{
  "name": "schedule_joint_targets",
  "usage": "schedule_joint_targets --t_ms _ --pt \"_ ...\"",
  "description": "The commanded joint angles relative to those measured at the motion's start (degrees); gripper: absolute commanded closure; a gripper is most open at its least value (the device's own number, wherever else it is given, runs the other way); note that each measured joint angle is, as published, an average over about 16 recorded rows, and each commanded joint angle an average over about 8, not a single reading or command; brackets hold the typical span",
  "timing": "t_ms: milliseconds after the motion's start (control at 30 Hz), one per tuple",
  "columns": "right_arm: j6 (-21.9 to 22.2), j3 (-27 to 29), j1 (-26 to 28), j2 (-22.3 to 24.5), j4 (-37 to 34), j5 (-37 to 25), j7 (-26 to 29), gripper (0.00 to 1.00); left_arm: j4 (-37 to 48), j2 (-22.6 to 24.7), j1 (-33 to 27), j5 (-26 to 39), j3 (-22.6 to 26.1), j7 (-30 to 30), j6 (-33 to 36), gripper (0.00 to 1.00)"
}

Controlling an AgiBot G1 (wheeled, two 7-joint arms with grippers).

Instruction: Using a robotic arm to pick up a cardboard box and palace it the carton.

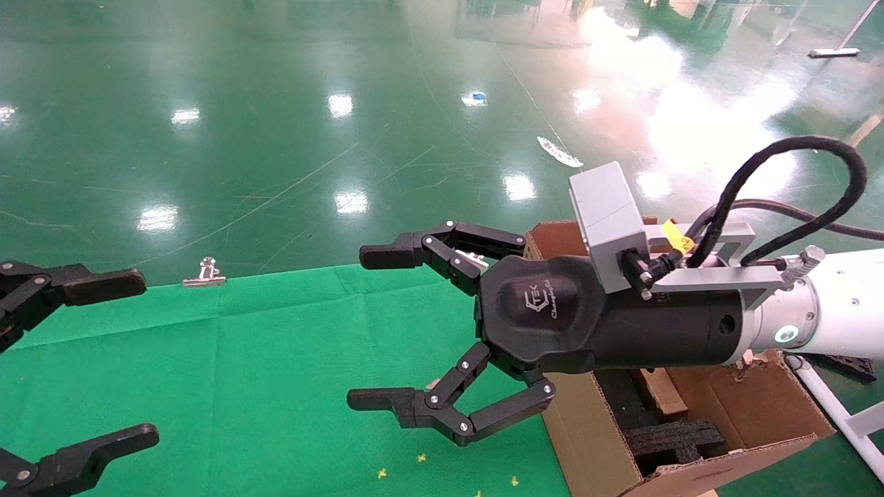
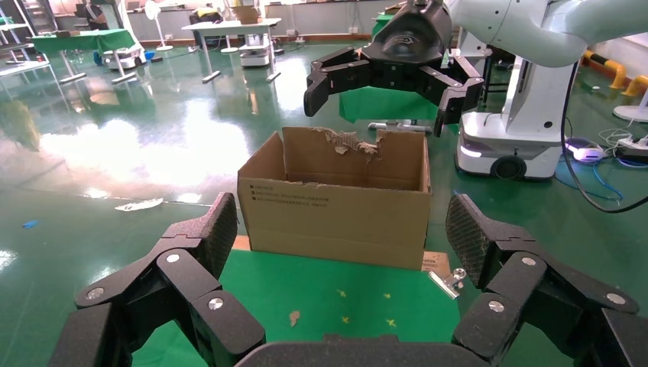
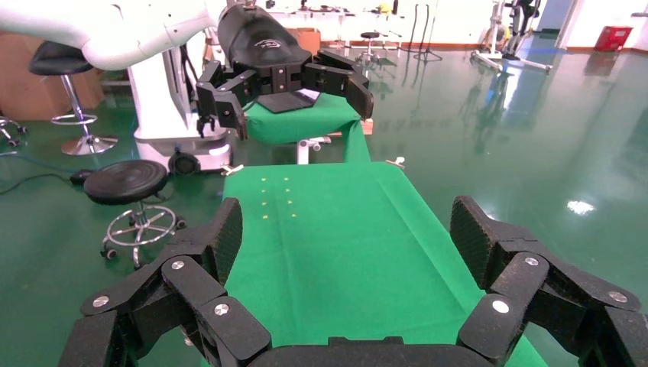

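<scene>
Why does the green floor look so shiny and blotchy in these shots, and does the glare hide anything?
Head view: ceiling lights mirror as white blotches on the glossy floor, washing out the far right corner; the right gripper and carton stay clear. Left wrist view: a broad bright patch on the floor beside the carton. Right wrist view: only faint reflections; the green cloth looks matte and evenly lit.

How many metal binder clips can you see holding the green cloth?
At least 4, among them one clip at the cloth's far edge, left of the right gripper; another near the carton. Others may be hidden.

Green-clothed table [image 1: 276,359] — metal clip [image 1: 204,275] on edge
</scene>
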Motion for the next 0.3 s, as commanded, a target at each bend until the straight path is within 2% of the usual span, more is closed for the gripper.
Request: schedule_joint_targets --t_ms 33,300 --pt "0.00 0.00 0.00 0.00 0.00 0.00 0.00 0.00 0.00 0.00 0.00 0.00 0.00 0.00 0.00 0.00" --pt "0.00 0.00 0.00 0.00 0.00 0.00 0.00 0.00 0.00 0.00 0.00 0.00 0.00 0.00 0.00 0.00"
